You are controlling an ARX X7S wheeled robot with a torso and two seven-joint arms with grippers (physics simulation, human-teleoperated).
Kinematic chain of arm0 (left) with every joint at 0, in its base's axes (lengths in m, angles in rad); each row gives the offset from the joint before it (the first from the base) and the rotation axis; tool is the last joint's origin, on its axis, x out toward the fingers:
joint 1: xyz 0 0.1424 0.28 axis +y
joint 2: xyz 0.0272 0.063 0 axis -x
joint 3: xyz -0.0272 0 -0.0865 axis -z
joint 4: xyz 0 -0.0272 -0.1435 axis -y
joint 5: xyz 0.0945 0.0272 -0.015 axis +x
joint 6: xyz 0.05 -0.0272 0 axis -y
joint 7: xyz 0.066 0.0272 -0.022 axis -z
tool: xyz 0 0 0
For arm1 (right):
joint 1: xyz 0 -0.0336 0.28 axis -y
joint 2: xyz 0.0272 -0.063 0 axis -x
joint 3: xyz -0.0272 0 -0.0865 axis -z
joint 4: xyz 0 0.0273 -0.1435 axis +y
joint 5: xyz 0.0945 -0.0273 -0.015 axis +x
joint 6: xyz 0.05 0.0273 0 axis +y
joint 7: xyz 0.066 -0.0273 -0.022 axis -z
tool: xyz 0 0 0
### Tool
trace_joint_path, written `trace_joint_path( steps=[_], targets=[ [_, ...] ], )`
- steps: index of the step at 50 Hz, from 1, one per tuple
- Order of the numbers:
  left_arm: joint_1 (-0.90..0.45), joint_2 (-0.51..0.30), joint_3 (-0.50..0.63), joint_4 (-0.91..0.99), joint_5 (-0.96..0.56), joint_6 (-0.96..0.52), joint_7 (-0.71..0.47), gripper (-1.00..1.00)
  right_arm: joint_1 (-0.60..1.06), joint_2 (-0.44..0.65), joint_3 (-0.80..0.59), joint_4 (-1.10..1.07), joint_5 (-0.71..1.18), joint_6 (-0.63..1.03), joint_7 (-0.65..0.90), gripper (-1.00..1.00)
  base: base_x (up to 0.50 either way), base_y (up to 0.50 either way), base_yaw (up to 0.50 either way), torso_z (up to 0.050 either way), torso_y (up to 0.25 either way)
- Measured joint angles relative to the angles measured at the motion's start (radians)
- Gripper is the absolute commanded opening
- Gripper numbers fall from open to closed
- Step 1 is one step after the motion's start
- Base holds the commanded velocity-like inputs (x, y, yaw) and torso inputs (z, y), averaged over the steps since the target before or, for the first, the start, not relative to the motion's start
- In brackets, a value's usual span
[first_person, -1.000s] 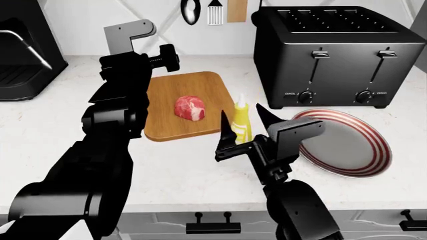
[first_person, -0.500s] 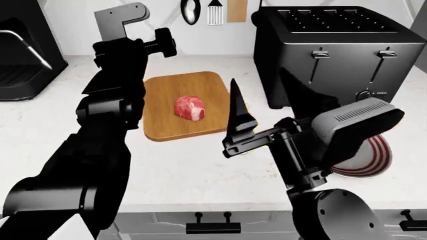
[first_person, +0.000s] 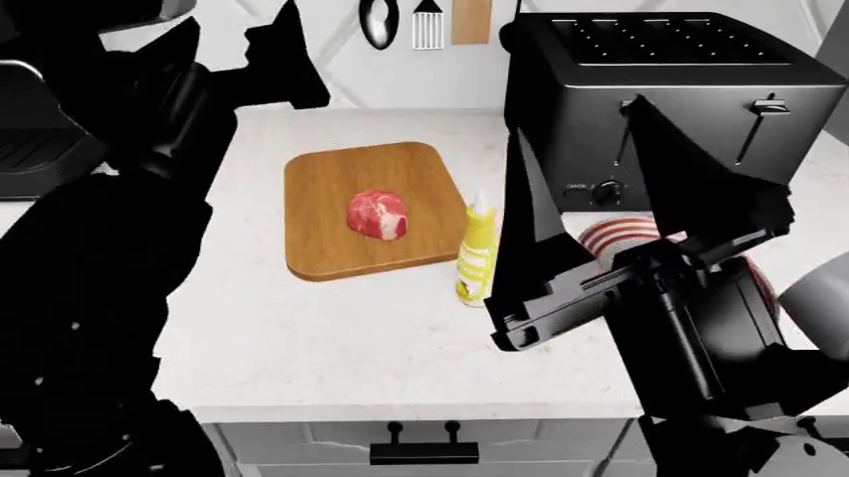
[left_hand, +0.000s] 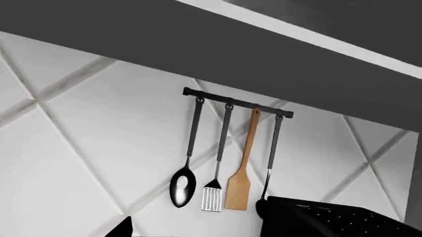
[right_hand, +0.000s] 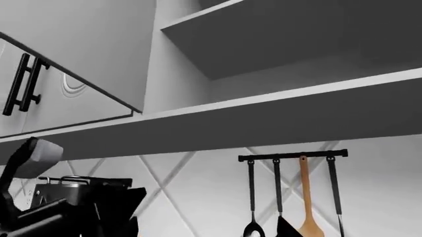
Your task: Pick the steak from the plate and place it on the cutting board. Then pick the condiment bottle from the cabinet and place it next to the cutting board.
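two end effectors are raised off the white tabletop [first_person: 332,328] in the head view, and neither has hold of anything. the right end effector [first_person: 603,164] is close to the camera, its two dark pointed fingers [first_person: 531,219] spread wide apart with nothing between them, tips pointing up toward the black toaster [first_person: 637,89]. the left end effector [first_person: 239,50] is up at the far left close to the camera; its fingers stand apart with bare wall showing between them, and it grips nothing.

the steak [first_person: 378,215] lies near the middle of the cutting board [first_person: 318,189], which lies flat on the tabletop. the condiment bottle [first_person: 478,248] stands upright on the tabletop just beside the board's right edge, at its near right corner; whether it touches the board i cannot tell. the plate [first_person: 610,237] is to the right of the bottle, in front of the toaster, and mostly hidden behind the right arm, so only part of its striped rim shows.

a dark appliance [first_person: 40,109] sits at the far left edge of the tabletop. on the tiled wall a rail [left_hand: 237,102] carries a black spoon [left_hand: 183,185], a slotted turner [left_hand: 212,197] and a wooden spatula [left_hand: 238,190], hanging side by side; a fourth dark utensil beside them is partly hidden. the right wrist view looks up at open cabinet shelves [right_hand: 290,29] and a closed cabinet door [right_hand: 72,64] with a dark handle.
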Motion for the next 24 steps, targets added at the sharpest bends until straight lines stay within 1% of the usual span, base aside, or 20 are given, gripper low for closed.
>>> trace_joint_path(
  steps=[3,7,17,21,24],
  targets=[
    [0.063,-0.005,-0.025,0.119,-0.035,-0.041,0.002,1.0,-0.006,0.004,0.007,-0.001,0.006,-0.01,-0.006,1.0,0.0,0.0,0.0,0.0,0.0],
    [0.157,-0.009,-0.055,0.243,-0.069,-0.043,0.018,1.0,-0.02,0.012,0.017,-0.006,0.009,-0.021,-0.009,1.0,0.0,0.0,0.0,0.0,0.0],
    [0.371,0.009,-0.134,0.447,-0.139,0.07,0.07,1.0,-0.108,0.04,0.056,-0.041,0.016,-0.052,-0.001,1.0,0.0,0.0,0.0,0.0,0.0],
    [0.422,0.012,-0.187,0.512,-0.211,0.1,0.063,1.0,-0.138,0.054,0.067,-0.07,0.018,-0.053,0.012,1.0,0.0,0.0,0.0,0.0,0.0],
    [0.455,-0.003,-0.218,0.55,-0.283,0.132,0.038,1.0,-0.159,0.066,0.077,-0.094,0.024,-0.052,0.025,1.0,0.0,0.0,0.0,0.0,0.0]
  ],
)
